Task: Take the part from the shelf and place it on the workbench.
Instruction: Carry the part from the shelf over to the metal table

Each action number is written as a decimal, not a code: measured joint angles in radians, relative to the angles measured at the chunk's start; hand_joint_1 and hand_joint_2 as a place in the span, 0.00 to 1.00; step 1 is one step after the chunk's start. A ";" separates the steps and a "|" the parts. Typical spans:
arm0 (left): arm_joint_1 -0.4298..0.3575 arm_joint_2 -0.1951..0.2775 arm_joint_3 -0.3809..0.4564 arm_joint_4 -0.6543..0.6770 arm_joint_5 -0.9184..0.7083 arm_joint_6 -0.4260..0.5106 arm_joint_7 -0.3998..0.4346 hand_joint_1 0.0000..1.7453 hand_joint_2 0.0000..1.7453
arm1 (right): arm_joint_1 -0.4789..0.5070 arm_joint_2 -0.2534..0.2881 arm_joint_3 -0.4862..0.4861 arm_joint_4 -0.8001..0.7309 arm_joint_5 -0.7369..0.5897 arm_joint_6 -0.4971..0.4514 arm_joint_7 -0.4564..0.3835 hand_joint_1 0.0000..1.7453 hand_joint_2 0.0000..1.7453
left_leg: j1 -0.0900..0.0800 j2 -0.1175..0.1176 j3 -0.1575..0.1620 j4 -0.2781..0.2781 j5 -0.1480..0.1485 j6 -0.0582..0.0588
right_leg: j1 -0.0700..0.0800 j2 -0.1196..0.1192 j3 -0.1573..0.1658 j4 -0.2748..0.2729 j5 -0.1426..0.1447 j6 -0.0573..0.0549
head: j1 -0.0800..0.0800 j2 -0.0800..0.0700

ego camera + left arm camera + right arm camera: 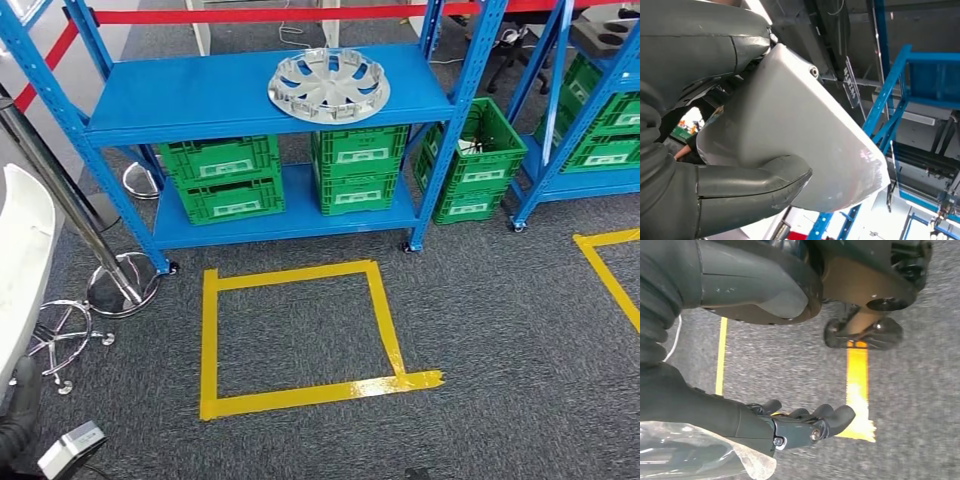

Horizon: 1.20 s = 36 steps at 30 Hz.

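white part (23,270): cut off at frame edge | hubcap (329,84): detail unclear

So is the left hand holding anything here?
Yes. The left hand grips a white part, thumb pressed under it.

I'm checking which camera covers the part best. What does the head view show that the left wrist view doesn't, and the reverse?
Head view alone: the round silver spoked wheel cover lying on the blue metal shelf's top board, green plastic crates on the board below, and a yellow tape square on the grey carpet.

Left wrist view alone: a person's arm behind the part.

Both: the smooth white curved part and the left robot hand, seen at the head view's left edge, and blue shelf framing.
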 joint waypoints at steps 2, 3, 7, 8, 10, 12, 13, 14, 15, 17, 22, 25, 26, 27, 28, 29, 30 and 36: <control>-0.003 0.000 -0.004 0.004 0.003 0.000 -0.002 1.00 1.00 | 0.000 0.000 0.000 0.000 -0.004 -0.001 0.000 0.00 1.00 | 0.000 0.001 -0.038 0.007 0.026 0.002 | -0.002 0.000 -0.021 0.123 -0.085 0.007 | 0.006 0.000; -0.004 0.000 -0.006 0.006 0.005 0.000 -0.002 1.00 1.00 | 0.000 -0.001 0.000 -0.001 -0.006 -0.002 0.000 0.00 1.00 | -0.001 0.002 -0.059 0.013 0.039 0.001 | -0.002 0.000 -0.020 0.173 -0.093 0.010 | 0.008 0.000; -0.009 0.001 -0.016 0.016 0.015 0.000 0.006 1.00 1.00 | 0.001 -0.001 -0.001 -0.001 -0.012 -0.005 0.002 0.00 1.00 | 0.000 0.003 -0.141 0.043 0.085 -0.011 | -0.006 0.000 0.123 0.062 -0.007 0.013 | 0.010 0.000; -0.010 0.002 -0.018 0.018 0.018 0.000 0.009 1.00 1.00 | 0.000 0.000 -0.001 -0.001 -0.013 -0.006 0.001 0.00 1.00 | -0.001 0.003 -0.154 0.051 0.094 -0.015 | -0.006 0.002 0.180 -0.018 -0.016 0.009 | 0.010 0.000; -0.014 0.006 -0.023 0.021 0.023 0.000 0.014 1.00 1.00 | 0.001 0.000 -0.001 -0.001 -0.013 -0.006 -0.002 0.00 1.00 | -0.004 0.002 -0.164 0.056 0.111 -0.025 | -0.004 0.003 0.236 -0.117 -0.051 -0.005 | 0.010 0.000; -0.016 0.011 -0.033 0.024 0.025 0.000 0.022 1.00 1.00 | 0.006 0.000 -0.001 -0.001 -0.014 -0.003 -0.008 0.00 1.00 | -0.002 0.002 -0.165 0.054 0.123 -0.035 | -0.002 -0.001 0.229 -0.127 -0.047 -0.023 | 0.008 0.000; -0.016 0.014 -0.038 0.027 0.025 0.000 0.027 1.00 1.00 | 0.008 -0.001 -0.001 -0.001 -0.015 -0.002 -0.010 0.00 1.00 | 0.001 0.001 -0.170 0.061 0.109 -0.041 | -0.002 -0.003 0.221 -0.125 -0.038 -0.033 | 0.007 0.000; -0.015 0.017 -0.042 0.029 0.024 0.000 0.032 1.00 1.00 | 0.010 -0.001 -0.001 -0.002 -0.016 0.000 -0.012 0.00 1.00 | 0.003 0.000 -0.178 0.085 0.074 -0.047 | -0.003 -0.006 0.211 -0.125 -0.028 -0.041 | 0.005 0.000; -0.014 0.019 -0.045 0.031 0.023 0.000 0.035 1.00 1.00 | 0.012 -0.001 -0.001 -0.002 -0.017 0.000 -0.014 0.00 1.00 | 0.005 -0.001 -0.190 0.130 0.025 -0.053 | -0.004 -0.008 0.200 -0.126 -0.016 -0.047 | 0.003 0.000; -0.015 0.023 -0.049 0.034 0.021 0.000 0.037 1.00 1.00 | 0.015 -0.001 -0.001 -0.002 -0.018 0.001 -0.016 0.00 1.00 | 0.008 -0.002 -0.216 0.262 -0.072 -0.062 | -0.004 -0.010 0.175 -0.124 0.005 -0.051 | -0.001 0.000; -0.016 0.028 -0.064 0.042 0.027 0.000 0.041 1.00 1.00 | 0.019 -0.001 -0.002 -0.002 -0.019 0.001 -0.016 0.00 1.00 | 0.012 -0.004 -0.089 0.195 -0.028 -0.057 | -0.003 -0.010 0.133 -0.111 0.041 -0.041 | -0.003 0.000; -0.016 0.031 -0.067 0.043 0.040 0.000 0.041 1.00 1.00 | 0.018 -0.001 -0.003 -0.002 -0.020 0.001 -0.016 0.00 1.00 | 0.007 -0.006 -0.002 0.045 -0.019 -0.045 | 0.000 -0.009 0.115 -0.103 0.052 -0.026 | -0.003 0.000; -0.015 0.031 -0.068 0.043 0.044 0.000 0.040 1.00 1.00 | 0.018 -0.001 -0.004 -0.002 -0.020 0.001 -0.017 0.00 1.00 | 0.005 -0.006 -0.003 0.038 -0.020 -0.041 | 0.000 -0.010 0.111 -0.102 0.057 -0.020 | -0.002 0.000; -0.015 0.031 -0.068 0.044 0.048 0.000 0.040 1.00 1.00 | 0.018 -0.002 -0.006 -0.002 -0.021 0.001 -0.017 0.00 1.00 | 0.006 -0.005 -0.007 0.034 -0.016 -0.035 | -0.001 -0.009 0.106 -0.100 0.058 -0.013 | -0.003 0.000; -0.016 0.031 -0.069 0.044 0.050 0.000 0.040 1.00 1.00 | 0.019 -0.002 -0.007 -0.002 -0.021 0.001 -0.017 0.00 1.00 | 0.007 -0.004 -0.011 0.031 -0.012 -0.027 | -0.001 -0.008 0.099 -0.093 0.051 -0.008 | -0.002 0.000; -0.017 0.031 -0.070 0.044 0.052 0.000 0.040 1.00 1.00 | 0.018 -0.002 -0.008 -0.002 -0.022 0.001 -0.017 0.00 1.00 | 0.008 -0.003 -0.015 0.028 -0.006 -0.019 | -0.002 -0.006 0.086 -0.070 0.033 -0.003 | 0.000 0.000; -0.017 0.031 -0.071 0.045 0.055 0.000 0.042 1.00 1.00 | 0.018 -0.002 -0.010 -0.003 -0.022 0.001 -0.017 0.00 1.00 | 0.010 -0.002 -0.020 0.026 0.000 -0.012 | -0.002 -0.004 0.064 -0.026 0.003 0.001 | 0.003 0.000; -0.019 0.033 -0.084 0.050 0.069 0.000 0.067 1.00 1.00 | 0.020 -0.004 -0.022 -0.005 -0.032 0.002 0.012 0.00 1.00 | 0.000 0.000 -0.056 0.029 0.027 -0.004 | -0.002 -0.002 0.033 0.114 -0.049 0.001 | 0.009 0.000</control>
